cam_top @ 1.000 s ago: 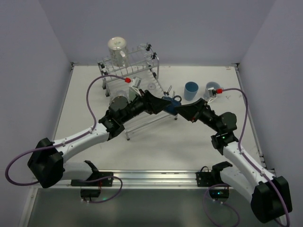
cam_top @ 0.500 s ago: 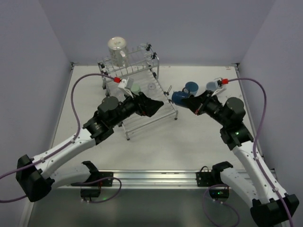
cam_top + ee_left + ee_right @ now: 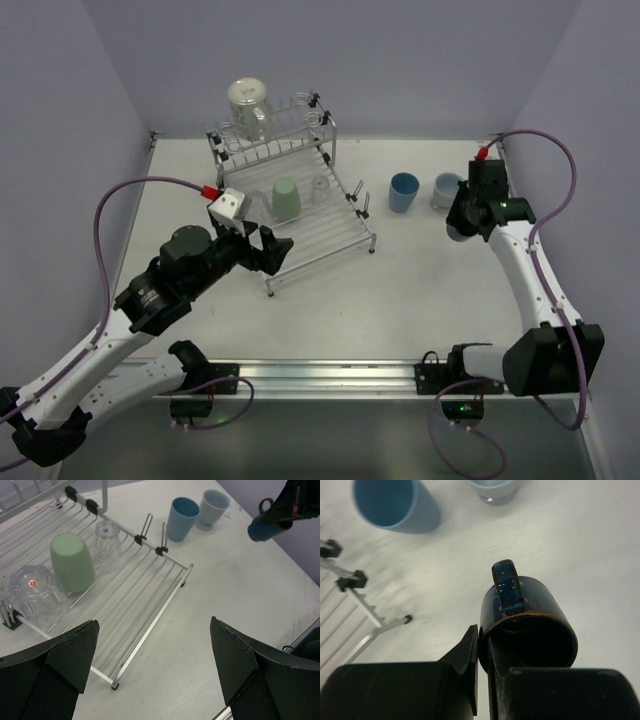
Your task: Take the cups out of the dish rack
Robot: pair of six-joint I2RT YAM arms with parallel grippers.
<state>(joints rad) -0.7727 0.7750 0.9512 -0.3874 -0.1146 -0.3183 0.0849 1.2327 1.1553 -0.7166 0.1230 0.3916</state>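
From above, the left pincer [image 3: 272, 245] is hanging released beside the dish rack [image 3: 335, 235] carrying a green cup [image 3: 286, 199]; its wrist camera is showing the blue mug [image 3: 266, 524] aloft over the counter [image 3: 240, 595], and the right wrist camera is showing the right pincer [image 3: 481, 641] clenching that mug's rim.

Two tumblers [image 3: 71, 562] [image 3: 181, 517], one grey mug [image 3: 214, 507], one dark blue mug [image 3: 265, 526] and two clear glasses [image 3: 107, 532] [image 3: 32, 582] are showing. One dish rack [image 3: 145, 582] is standing.
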